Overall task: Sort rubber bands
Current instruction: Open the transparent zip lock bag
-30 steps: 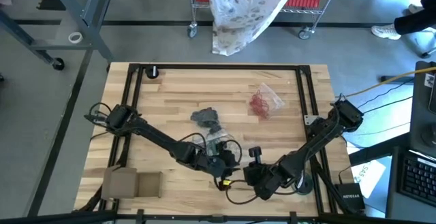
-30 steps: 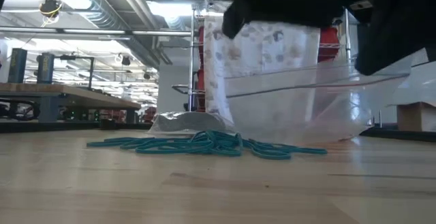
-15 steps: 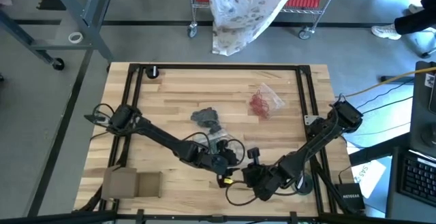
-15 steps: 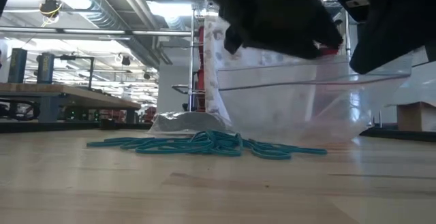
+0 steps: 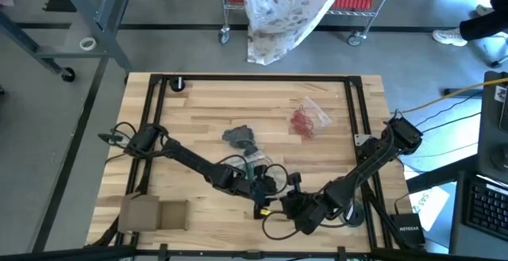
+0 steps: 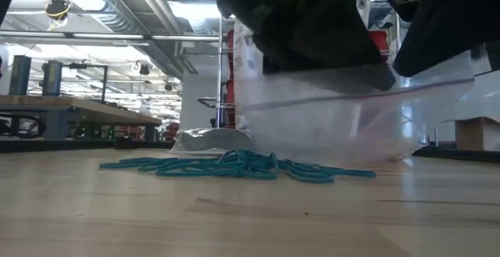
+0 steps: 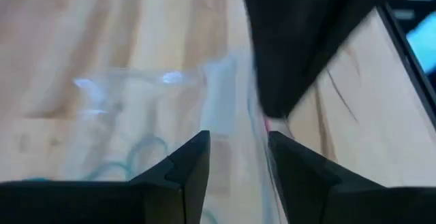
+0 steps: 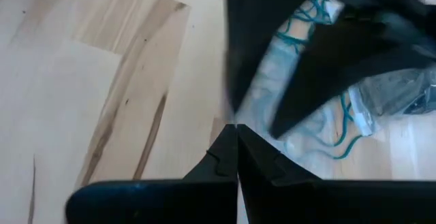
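1. Here the teal rubber bands (image 6: 238, 165) lie in a loose heap on the tabletop (image 5: 198, 118), just in front of a clear plastic bag (image 6: 351, 120) that hangs open above the wood; the right wrist view shows a few teal loops showing through the bag's film, though whether they lie inside it or under it cannot be told.
2. The left gripper (image 7: 237, 157) is at the bag's mouth near the front middle of the tabletop, its fingers parted with nothing between them; a clear edge of the bag runs just beside one finger, but it is not pinched.
3. The right gripper (image 8: 236, 149) is fully closed right beside the left one; it seems to hold the bag's rim up, though the film itself cannot be made out between its fingertips.
4. Farther back, a bag of red bands (image 5: 306, 119) lies toward the right rear, and a bag of dark grey bands (image 5: 239, 136) rests near the middle.
5. By this showing, red and dark grey look already sorted and teal is under way, with most of the teal heap not yet bagged.
6. No tan bands can be made out, so that colour's state is unclear.
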